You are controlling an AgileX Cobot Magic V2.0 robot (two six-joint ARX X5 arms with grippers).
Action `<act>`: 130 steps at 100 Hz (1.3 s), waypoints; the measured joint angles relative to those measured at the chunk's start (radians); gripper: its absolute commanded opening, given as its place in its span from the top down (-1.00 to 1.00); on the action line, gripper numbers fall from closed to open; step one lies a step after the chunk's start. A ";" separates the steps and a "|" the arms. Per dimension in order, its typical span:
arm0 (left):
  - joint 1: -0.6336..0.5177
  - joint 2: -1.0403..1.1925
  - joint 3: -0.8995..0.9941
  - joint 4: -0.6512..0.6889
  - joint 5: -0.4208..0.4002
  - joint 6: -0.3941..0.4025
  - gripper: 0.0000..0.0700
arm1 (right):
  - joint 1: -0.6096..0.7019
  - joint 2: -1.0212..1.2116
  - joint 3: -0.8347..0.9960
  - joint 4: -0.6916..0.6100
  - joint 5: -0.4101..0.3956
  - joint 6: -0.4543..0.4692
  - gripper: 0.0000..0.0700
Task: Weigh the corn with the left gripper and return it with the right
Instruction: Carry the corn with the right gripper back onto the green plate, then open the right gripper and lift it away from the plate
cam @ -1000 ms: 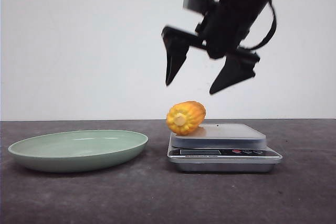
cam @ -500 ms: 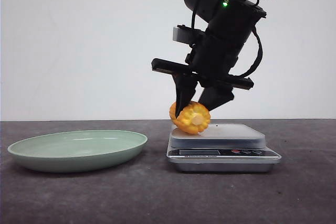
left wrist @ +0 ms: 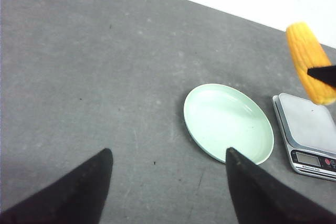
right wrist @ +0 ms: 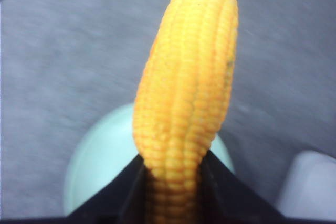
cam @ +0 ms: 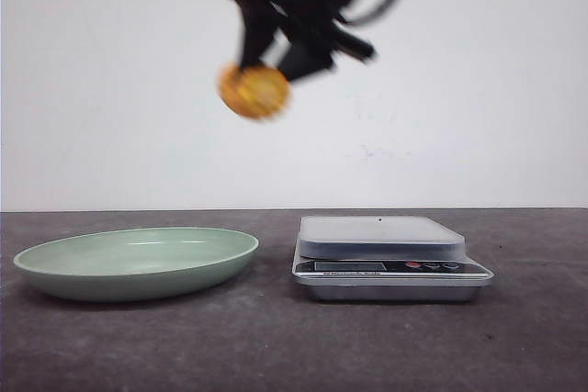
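The corn is clamped between the fingers of the right end effector and, having been lifted off the scale where it lay half a second ago, is now carried high in the air, blurred by motion, above the gap between the scale and the green plate to its left. The left end effector is held with its fingers apart and empty above the dark surface. The weighing is judged finished, and the return to the plate is under way.
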 measured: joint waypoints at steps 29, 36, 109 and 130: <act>0.000 0.000 0.000 0.039 -0.001 0.001 -0.12 | 0.097 0.224 0.095 -0.003 0.000 0.059 1.00; 0.000 0.000 0.000 0.046 -0.001 0.002 -0.12 | 0.098 0.269 0.095 -0.011 0.003 0.077 1.00; 0.000 0.000 0.000 0.039 -0.001 0.027 -0.12 | -0.052 0.074 0.094 -0.184 0.003 0.010 -0.53; 0.000 0.000 0.000 0.067 -0.001 0.042 -0.12 | -0.235 -0.297 0.098 -0.321 0.006 -0.092 -0.53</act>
